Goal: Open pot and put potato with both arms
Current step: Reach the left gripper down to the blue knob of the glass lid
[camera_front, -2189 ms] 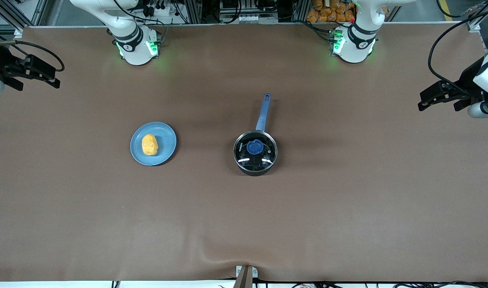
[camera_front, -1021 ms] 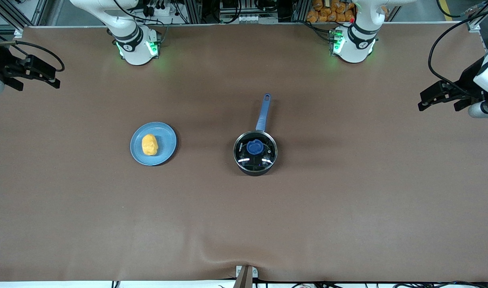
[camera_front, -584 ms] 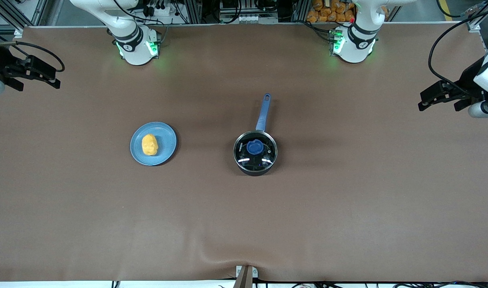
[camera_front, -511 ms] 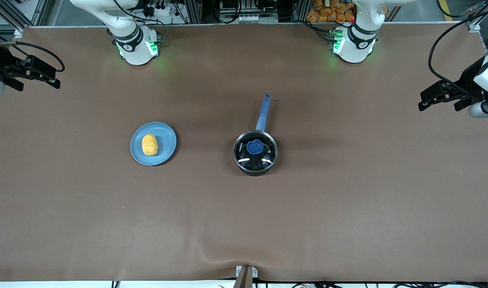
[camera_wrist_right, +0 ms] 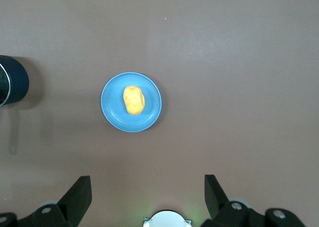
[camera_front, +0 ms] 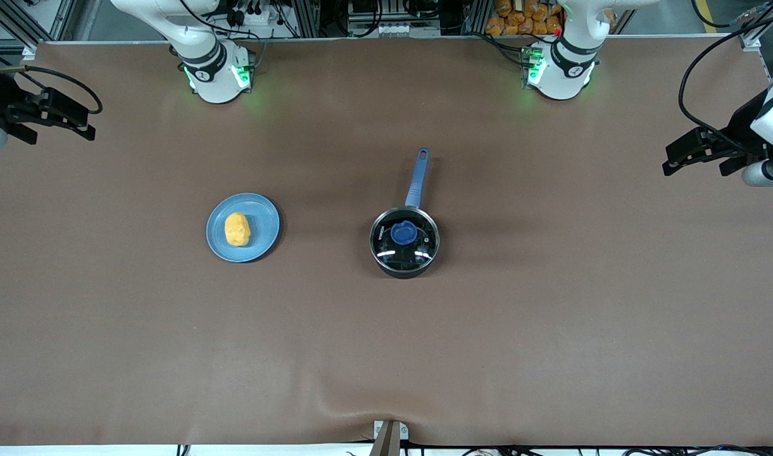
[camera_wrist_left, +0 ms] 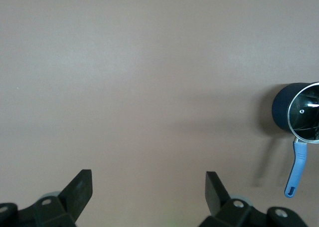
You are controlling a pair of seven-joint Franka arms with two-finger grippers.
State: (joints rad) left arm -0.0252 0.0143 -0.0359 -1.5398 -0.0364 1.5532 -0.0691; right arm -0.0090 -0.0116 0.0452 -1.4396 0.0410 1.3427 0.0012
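Blue-handled pot [camera_front: 404, 241] sits mid-bench, lid on, handle pointing to 12 o'clock. The potato [camera_front: 237, 229] lies on a blue plate [camera_front: 263, 221] (toward the right arm's end). Left claw [camera_wrist_left: 148, 187] and right claw [camera_wrist_right: 147, 193] hang wide, empty.

The table [camera_front: 551, 329] wears a brown cover. Two things rest on it, well apart — a lidded pot [camera_front: 404, 242] mid-table, a plate [camera_front: 263, 218] toward the right arm's end.
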